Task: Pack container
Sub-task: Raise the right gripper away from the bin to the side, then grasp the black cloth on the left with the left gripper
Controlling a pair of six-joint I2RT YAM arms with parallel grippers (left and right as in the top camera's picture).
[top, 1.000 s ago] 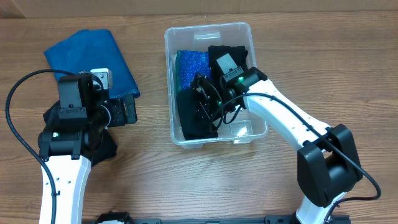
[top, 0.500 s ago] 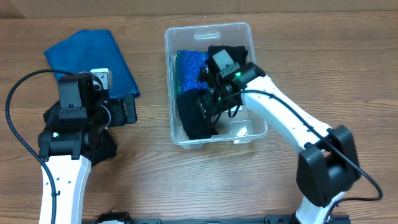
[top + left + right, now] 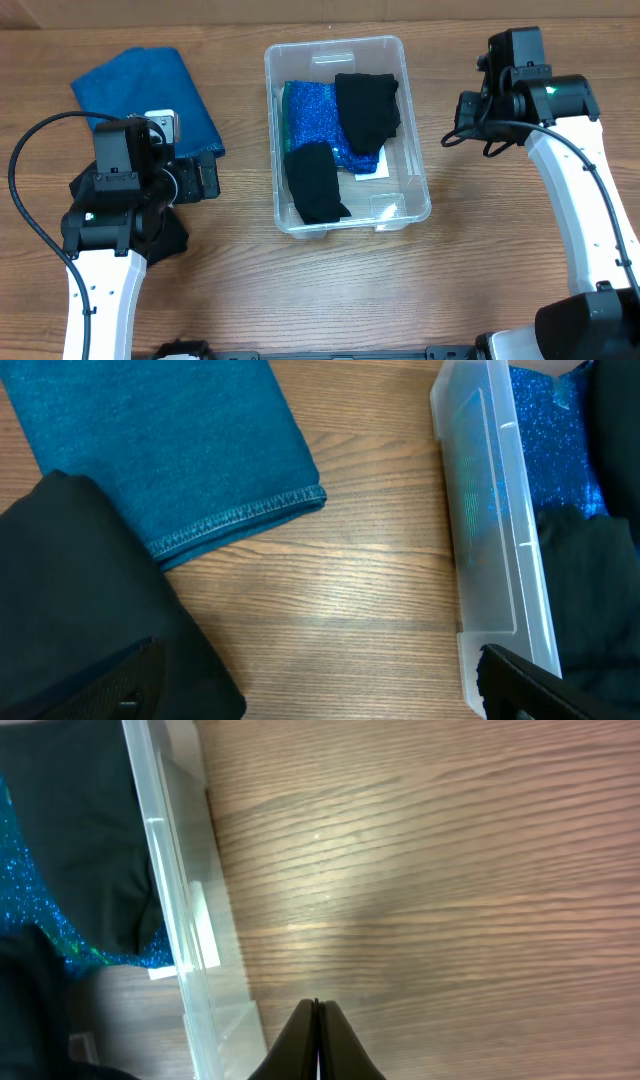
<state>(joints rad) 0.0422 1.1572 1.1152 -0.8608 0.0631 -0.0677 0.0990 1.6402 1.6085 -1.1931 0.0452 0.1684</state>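
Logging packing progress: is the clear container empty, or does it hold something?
Not empty: the container holds a glittery blue item, a far black cloth and a near black cloth.

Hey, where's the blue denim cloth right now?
Overhead view: the blue denim cloth lies flat at far left, outside the container, with the left end effector at its near corner.

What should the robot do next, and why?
Probably the left gripper, open beside the folded blue cloth, should ease toward that cloth's hemmed edge to grab it. The cloth lies outside the container, and the right gripper is shut over bare table on the far side.
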